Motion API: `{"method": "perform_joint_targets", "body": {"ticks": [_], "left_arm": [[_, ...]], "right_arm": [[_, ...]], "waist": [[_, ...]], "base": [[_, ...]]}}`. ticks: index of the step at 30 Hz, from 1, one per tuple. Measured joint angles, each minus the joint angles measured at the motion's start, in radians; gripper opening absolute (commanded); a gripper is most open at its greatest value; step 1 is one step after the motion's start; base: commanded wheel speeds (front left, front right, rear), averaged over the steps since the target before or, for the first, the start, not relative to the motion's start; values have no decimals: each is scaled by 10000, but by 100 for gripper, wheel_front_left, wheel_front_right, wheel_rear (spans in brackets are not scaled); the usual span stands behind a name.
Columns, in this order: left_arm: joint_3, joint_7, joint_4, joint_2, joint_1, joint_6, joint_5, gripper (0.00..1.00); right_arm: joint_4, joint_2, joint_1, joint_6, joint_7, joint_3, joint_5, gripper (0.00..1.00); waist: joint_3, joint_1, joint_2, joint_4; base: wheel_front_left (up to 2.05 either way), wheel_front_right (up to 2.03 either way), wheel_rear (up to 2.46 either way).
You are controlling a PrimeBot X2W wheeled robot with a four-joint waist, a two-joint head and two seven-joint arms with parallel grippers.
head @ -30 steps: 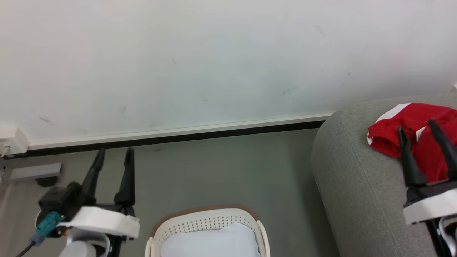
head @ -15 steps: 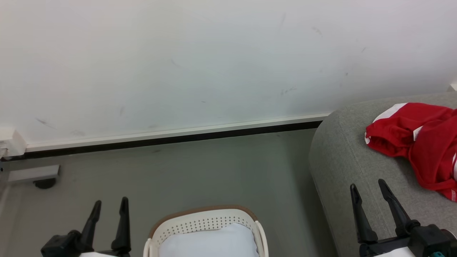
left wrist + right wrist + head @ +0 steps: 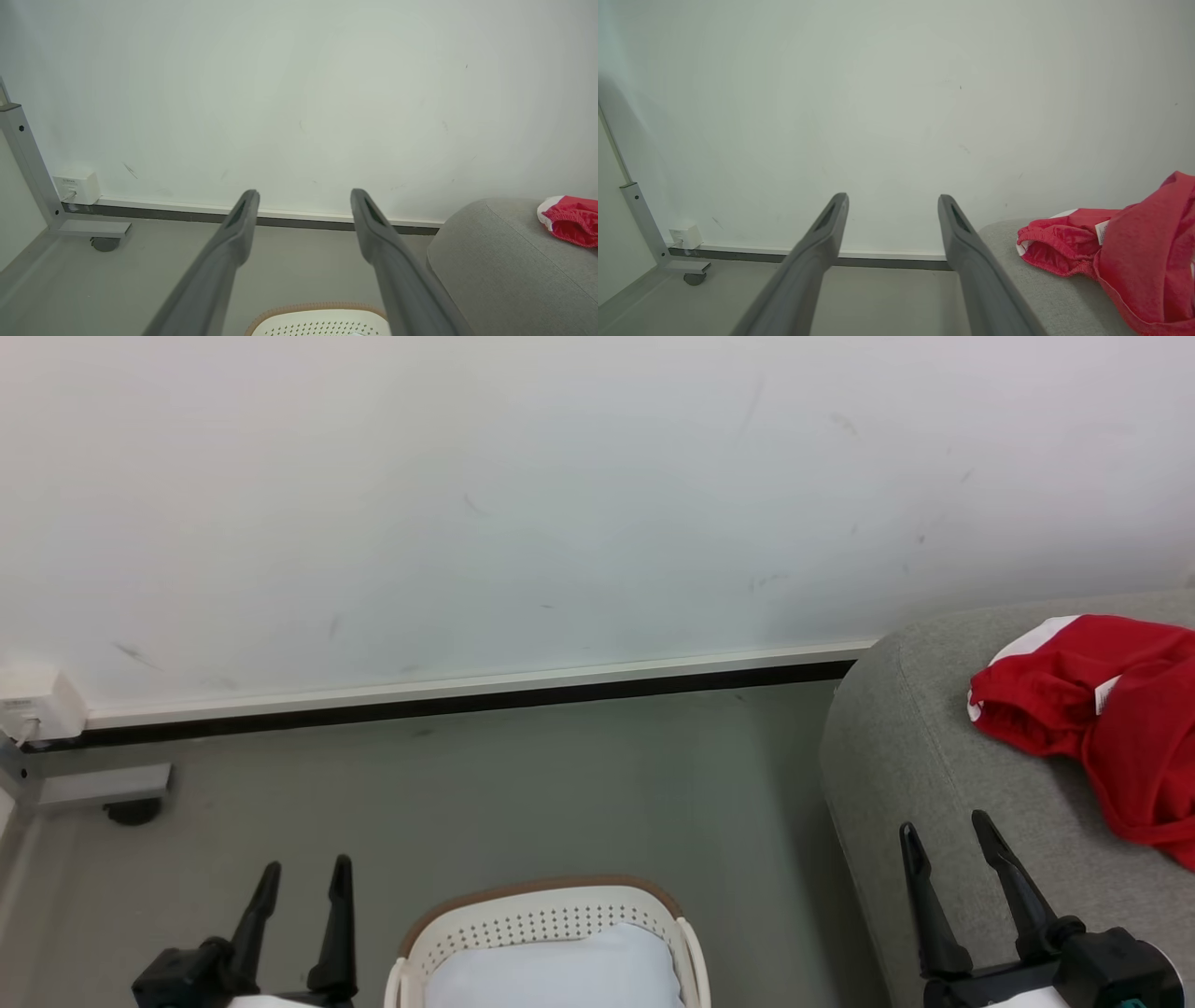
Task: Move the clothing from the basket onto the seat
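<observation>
The red clothing [image 3: 1111, 719] lies crumpled on the grey seat [image 3: 915, 765] at the right, also seen as clothing [image 3: 1120, 261] on the seat [image 3: 1017, 261] and as clothing [image 3: 572, 219] on the seat [image 3: 495, 261]. The cream basket [image 3: 551, 919] with a brown rim sits on the floor at the bottom centre, holding a pale bluish-white pad [image 3: 560, 971]; its rim shows as basket [image 3: 317, 312]. My left gripper [image 3: 303, 873] stands open left of the basket. My right gripper [image 3: 943, 835] is open and empty over the seat's front, short of the clothing. Both wrist views, left gripper [image 3: 303, 196] and right gripper [image 3: 892, 200], show wide empty jaws.
A white wall with a dark skirting strip [image 3: 467, 695] runs behind. A grey metal frame leg with a caster [image 3: 103, 793] and a white wall box [image 3: 33, 700] stand at the far left. Grey floor [image 3: 560, 784] lies between the basket and the wall.
Both arms dropped toward the bottom of the head view; the right gripper drew back from over the clothing, which stays on the seat. The camera shifted slightly.
</observation>
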Motion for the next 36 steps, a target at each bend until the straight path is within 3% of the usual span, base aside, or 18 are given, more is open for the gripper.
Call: {"method": "perform_joint_targets", "body": {"ticks": [12, 13, 19, 36], "left_arm": [[-94, 0, 29, -84, -34, -15, -56, 100], [-127, 0, 31, -82, -36, -17, -128, 0], [-176, 86, 495, -221, 267, -13, -259, 0], [8, 882, 431, -236, 177, -13, -3208, 0]], "right_arm": [[-2, 2, 2, 0, 0, 134, 224, 100], [0, 2, 2, 0, 0, 142, 238, 0], [407, 4, 274, 2, 65, 165, 399, 0], [568, -123, 252, 2, 685, -109, 3568, 0]], "waist": [[43, 0, 0, 47], [43, 0, 0, 51], [46, 2, 0, 57], [61, 2, 0, 116]], "base": [[0, 0, 0], [0, 0, 0], [0, 0, 0], [0, 0, 0]]}}
